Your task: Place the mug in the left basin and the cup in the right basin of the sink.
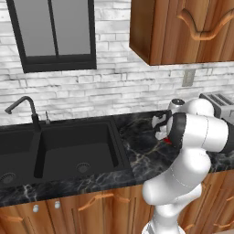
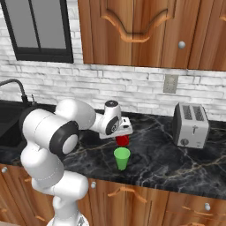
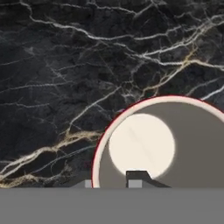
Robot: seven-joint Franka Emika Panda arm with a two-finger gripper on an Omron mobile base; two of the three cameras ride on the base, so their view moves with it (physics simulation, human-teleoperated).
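The red mug (image 2: 123, 141) stands on the dark marble counter, right of the sink (image 1: 119, 151). My gripper (image 2: 121, 132) points straight down onto it. In the hand view I look into the mug's (image 3: 144, 146) pale inside from above. The gripper (image 3: 111, 181) is open, its jaws straddling the mug's left wall: one fingertip (image 3: 137, 177) inside, the other just outside the rim. The green cup (image 2: 122, 158) stands upright just in front of the mug. The left basin (image 1: 16, 141) and right basin (image 1: 75, 144) are black, with nothing in them. From the left base view only a red sliver of the mug (image 1: 167, 140) shows.
A black gooseneck faucet (image 1: 23, 107) rises behind the divider. A silver toaster (image 2: 190, 125) stands on the counter to the right, near a wall outlet (image 2: 170, 83). Wooden cabinets (image 2: 141, 31) hang overhead. My own arm (image 1: 201, 132) blocks the cup in the left base view.
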